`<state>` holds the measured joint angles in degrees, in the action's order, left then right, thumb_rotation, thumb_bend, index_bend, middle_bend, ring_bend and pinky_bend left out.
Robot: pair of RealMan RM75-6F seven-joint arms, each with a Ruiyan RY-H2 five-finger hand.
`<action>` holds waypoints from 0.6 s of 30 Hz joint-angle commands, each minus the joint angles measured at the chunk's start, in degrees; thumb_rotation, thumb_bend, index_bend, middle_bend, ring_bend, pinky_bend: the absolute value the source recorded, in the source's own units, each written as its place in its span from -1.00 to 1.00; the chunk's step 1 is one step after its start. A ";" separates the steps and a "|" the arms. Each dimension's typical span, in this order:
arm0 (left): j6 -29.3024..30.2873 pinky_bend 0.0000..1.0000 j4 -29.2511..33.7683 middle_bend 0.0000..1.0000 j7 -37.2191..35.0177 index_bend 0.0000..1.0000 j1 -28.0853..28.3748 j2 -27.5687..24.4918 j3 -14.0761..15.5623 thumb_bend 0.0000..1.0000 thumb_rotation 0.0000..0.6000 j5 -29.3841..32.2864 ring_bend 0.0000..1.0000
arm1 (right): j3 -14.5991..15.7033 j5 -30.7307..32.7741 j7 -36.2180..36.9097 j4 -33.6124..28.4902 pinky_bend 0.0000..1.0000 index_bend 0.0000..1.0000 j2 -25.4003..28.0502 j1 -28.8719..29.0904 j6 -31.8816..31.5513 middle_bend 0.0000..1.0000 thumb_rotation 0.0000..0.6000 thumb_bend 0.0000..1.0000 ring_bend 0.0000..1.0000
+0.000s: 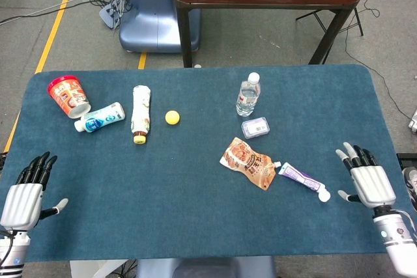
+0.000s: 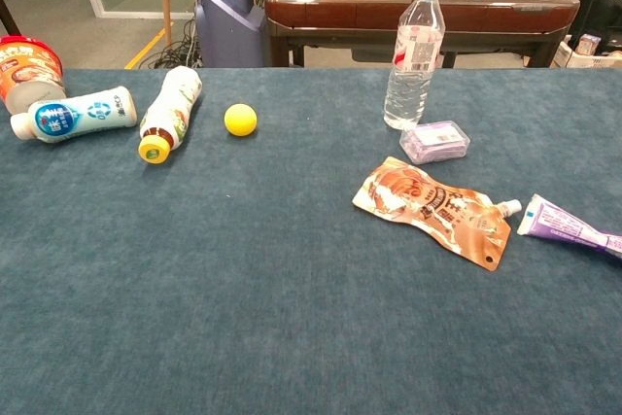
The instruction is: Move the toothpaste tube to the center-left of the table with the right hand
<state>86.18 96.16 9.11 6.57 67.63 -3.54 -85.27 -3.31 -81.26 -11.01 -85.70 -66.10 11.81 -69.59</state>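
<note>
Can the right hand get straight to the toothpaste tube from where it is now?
Probably yes. The right hand is open beside the toothpaste tube, cap end nearest, with bare table between them. The orange pouch touches only the tube's far end.

Tube: the toothpaste tube (image 1: 301, 178) is lying just right of the pouch (image 1: 248, 162).
Right side: my right hand (image 1: 368, 181) is hovering right of the tube.
Behind: the small case (image 1: 255, 127) is sitting before the water bottle (image 1: 248, 95).

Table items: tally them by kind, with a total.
Bottles: 3 (water bottle, blue-label bottle, yellow-capped bottle)
Cup: 1
Ball: 1
Small box: 1
Pouch: 1
Toothpaste tube: 1
Total: 8
</note>
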 commanded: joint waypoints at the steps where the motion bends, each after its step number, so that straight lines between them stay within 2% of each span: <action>1: 0.04 -0.78 0.04 -1.00 0.00 -1.00 -0.02 0.01 -0.02 -0.72 1.00 0.01 -0.97 | 0.23 0.57 -0.21 2.24 -0.88 -1.00 -1.10 0.89 1.37 -0.97 1.00 -1.00 -1.00; 18: 0.11 -0.78 0.22 -1.00 -0.07 -1.00 -0.27 -0.02 0.19 -0.72 1.00 -0.02 -0.97 | 2.31 -1.04 0.94 12.58 -0.91 -1.00 -6.96 3.98 5.96 -1.00 1.00 -1.00 -1.00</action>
<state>86.28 96.38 9.03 6.31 67.62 -3.36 -85.29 -1.22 -82.14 -10.28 -73.38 -72.80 15.61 -63.83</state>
